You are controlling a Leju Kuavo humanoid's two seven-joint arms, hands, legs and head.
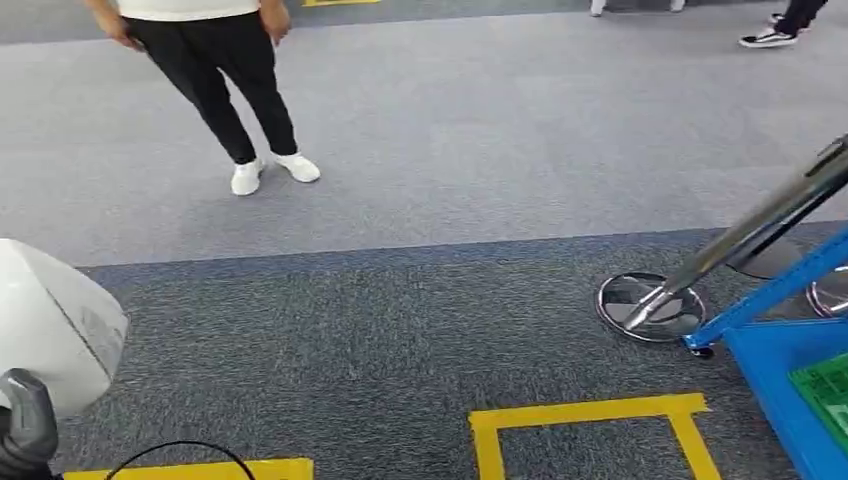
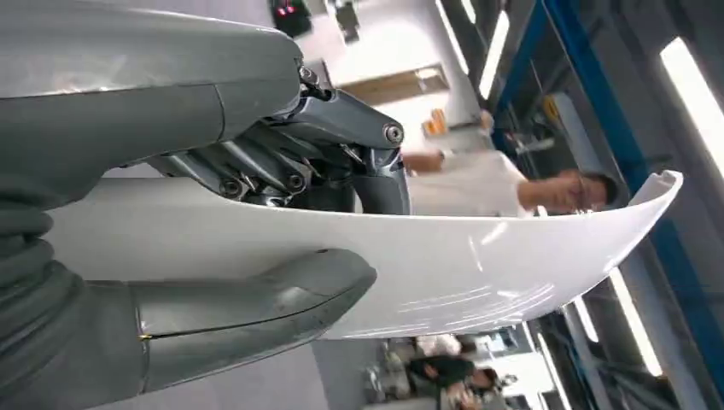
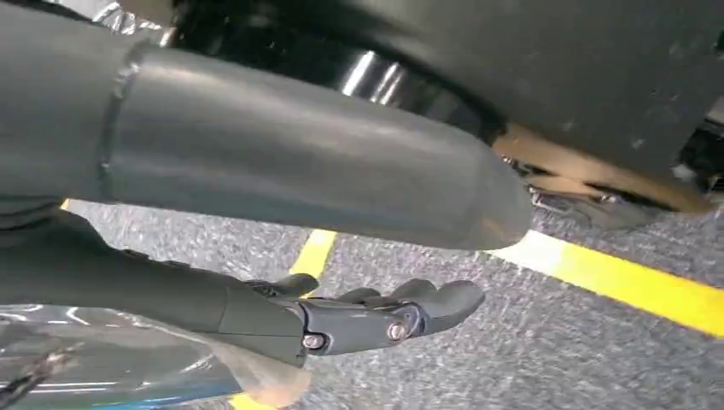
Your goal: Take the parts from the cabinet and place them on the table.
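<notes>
Left wrist view: left hand (image 2: 282, 231) grips a white curved part (image 2: 478, 256), thumb under, fingers over; head view catches that part (image 1: 50, 330) at 8 o'clock. Right wrist view: right hand (image 3: 341, 316) empty, fingers loosely extended over grey carpet (image 3: 546, 342) with yellow tape (image 3: 632, 286). Person (image 1: 215, 80) at 11 o'clock, blue cart (image 1: 790, 380) at 4 o'clock.

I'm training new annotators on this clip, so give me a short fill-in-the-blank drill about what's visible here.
1. The left hand grips a curved part coloured ____.
2. The tape outline on the carpet is ____.
3. The person ahead wears shoes coloured ____.
4. The cart at the right is ____.

Missing words: white; yellow; white; blue
</notes>
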